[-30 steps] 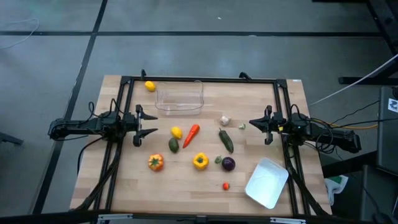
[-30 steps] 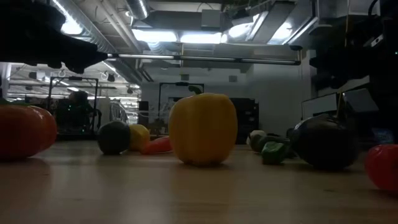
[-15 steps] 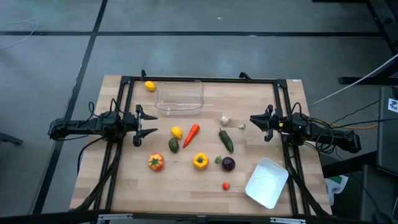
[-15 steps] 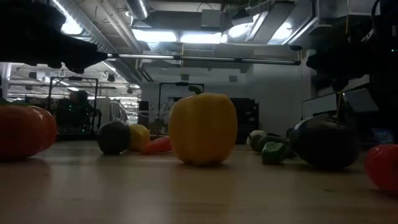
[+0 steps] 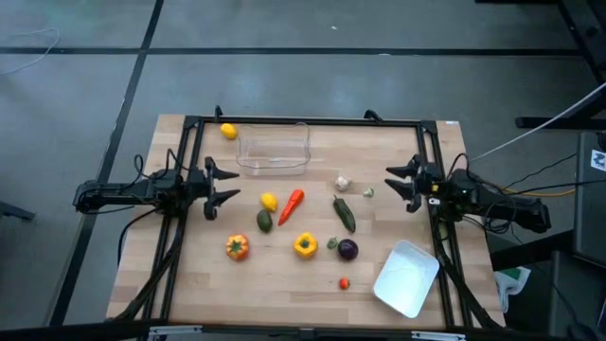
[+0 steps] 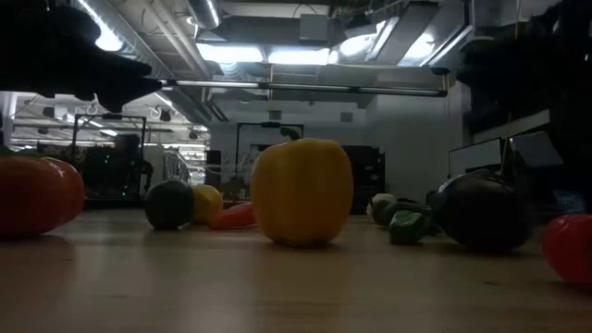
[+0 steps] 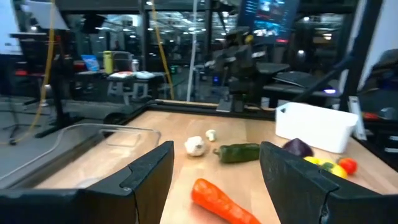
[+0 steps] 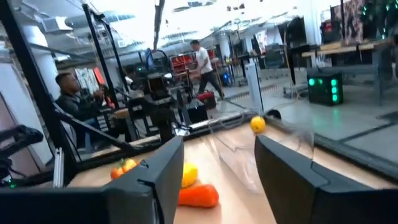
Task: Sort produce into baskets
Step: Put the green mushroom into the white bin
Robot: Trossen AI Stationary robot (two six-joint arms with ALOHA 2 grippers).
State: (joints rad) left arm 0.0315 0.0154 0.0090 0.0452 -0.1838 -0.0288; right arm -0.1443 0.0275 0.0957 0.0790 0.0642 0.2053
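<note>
Hiding behind yellow pepper (image 6: 302, 191): red carrot (image 6: 236, 216).

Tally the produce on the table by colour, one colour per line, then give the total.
Yellow: 3
Green: 4
Red or orange: 3
Purple: 1
White: 1
Total: 12
</note>
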